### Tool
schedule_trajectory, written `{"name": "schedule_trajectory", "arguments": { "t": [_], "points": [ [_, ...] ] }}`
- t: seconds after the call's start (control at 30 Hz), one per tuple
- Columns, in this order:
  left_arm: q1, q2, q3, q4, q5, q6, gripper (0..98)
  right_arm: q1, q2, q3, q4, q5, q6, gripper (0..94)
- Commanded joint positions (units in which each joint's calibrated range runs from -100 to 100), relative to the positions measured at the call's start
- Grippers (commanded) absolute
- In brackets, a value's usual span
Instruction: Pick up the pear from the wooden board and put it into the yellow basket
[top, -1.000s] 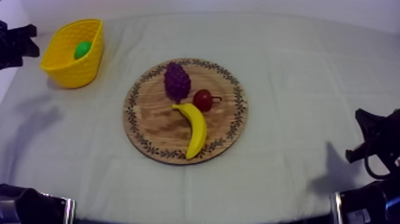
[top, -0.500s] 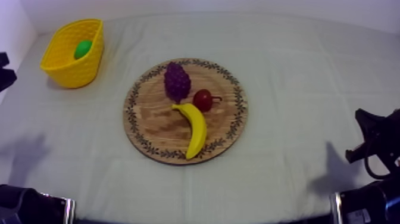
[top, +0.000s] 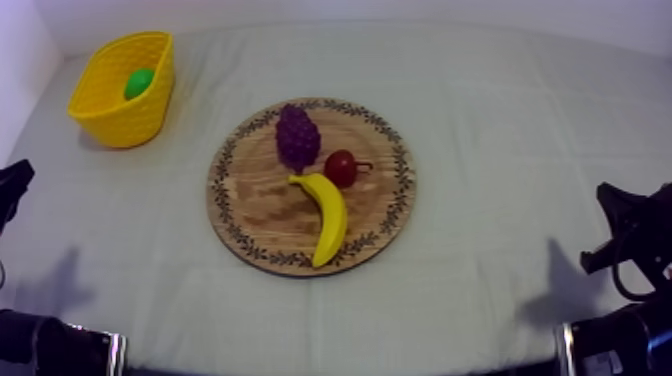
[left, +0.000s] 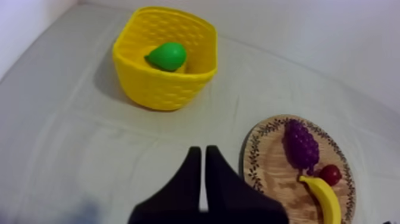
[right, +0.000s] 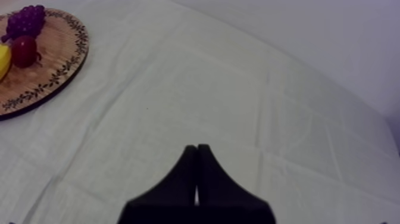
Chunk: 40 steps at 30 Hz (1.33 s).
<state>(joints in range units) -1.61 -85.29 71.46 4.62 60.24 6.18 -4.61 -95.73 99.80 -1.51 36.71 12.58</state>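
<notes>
Placement judged complete: the green toy pear (top: 139, 82) lies inside the yellow lattice plastic basket (top: 112, 126) at the top view's upper left, off the round patterned wooden board (top: 262, 215), with left hand (left: 201, 150) and right hand (right: 196, 146) both narrow and empty, so only parking the arms seems left.

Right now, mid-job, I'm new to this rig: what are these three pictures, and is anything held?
Two robot arms stand at a cloth-covered table, one per side. One picture looks down from above; the other two come from cameras riding on the arms. The black wedge in each is that arm's own gripper: left gripper and right gripper are both shut, holding nothing. The wooden board carries grapes, a small red fruit and a banana. The pear lies in the yellow basket.
</notes>
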Motion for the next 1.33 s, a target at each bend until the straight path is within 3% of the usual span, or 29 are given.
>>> {"name": "schedule_trajectory", "arguments": {
  "t": [0.0, 0.17, 0.3, 0.67, 0.73, 0.8, 0.83, 0.9, 0.97, 1.1, 1.3],
  "points": [
    [0.31, -1.79, 2.05, 0.16, -3.12, -0.17, 0.1, 0.01, -0.03, -0.02, -0.03, -0.01, 0.04, 0.2],
    [0.93, -5.20, 12.68, 3.29, -13.62, -3.26, 0.1, 0.01, -0.03, -0.02, -0.03, -0.01, 0.01, 0.2],
    [0.83, -8.10, 19.41, 6.19, -16.44, -7.10, 0.0, 0.01, -0.03, -0.02, -0.03, -0.01, 0.04, 0.2],
    [3.60, -14.12, 22.65, 3.56, -12.40, -4.79, 0.0, -0.04, -0.03, -0.02, -0.03, -0.01, 0.02, 0.2],
    [3.99, -14.42, 23.29, 2.99, -13.95, -2.28, 0.0, -0.05, -0.03, -0.02, -0.03, -0.01, 0.01, 0.2],
    [4.23, -14.57, 25.05, 0.94, -18.96, 2.25, 0.0, -0.06, -0.03, -0.02, -0.03, -0.01, 0.03, 0.2],
    [4.33, -14.61, 26.06, -1.29, -22.28, 5.06, 0.0, -0.06, -0.03, -0.02, -0.03, -0.01, 0.02, 0.2],
    [4.33, -14.66, 27.27, -4.37, -26.05, 7.31, 0.0, -0.06, -0.03, -0.02, -0.03, -0.01, 0.02, 0.2],
    [4.33, -14.68, 27.86, -5.79, -27.67, 5.92, 0.0, -0.04, -0.03, -0.02, -0.03, -0.01, 0.01, 0.2],
    [4.32, -14.70, 28.30, -6.81, -28.77, 2.87, 0.0, 0.00, -0.03, -0.02, -0.03, -0.01, 0.01, 0.2],
    [4.32, -14.71, 28.42, -7.05, -29.08, 4.12, 0.0, 0.01, -0.03, -0.02, -0.03, -0.01, 0.00, 0.2]
  ]
}}
